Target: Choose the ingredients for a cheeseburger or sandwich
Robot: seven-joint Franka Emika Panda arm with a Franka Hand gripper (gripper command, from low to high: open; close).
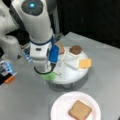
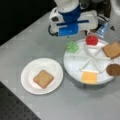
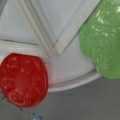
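One toast square [image 1: 80,110] [image 2: 43,78] lies flat on the white paper plate [image 1: 58,107] [image 2: 28,73]. A second toast square [image 1: 60,48] [image 2: 112,49] rests in the round divided tray [image 1: 72,75] [image 2: 72,65]. The green disc [image 1: 48,76] [image 2: 72,46] [image 3: 105,40] sits at the tray's rim, partly overhanging it. The red disc [image 2: 91,40] [image 3: 22,80] lies in the neighbouring compartment, also at the rim. My gripper [image 1: 48,70] hangs just above the green disc, on the tray's edge nearest the arm. No fingers show in the wrist view.
A brown patty [image 1: 75,49] [image 2: 113,69] and a yellow-orange cheese square [image 1: 85,63] [image 2: 89,77] fill other tray compartments. Raised white dividers [image 3: 40,30] split the tray. Small blue and orange items [image 1: 7,72] lie on the grey table beside the arm's base.
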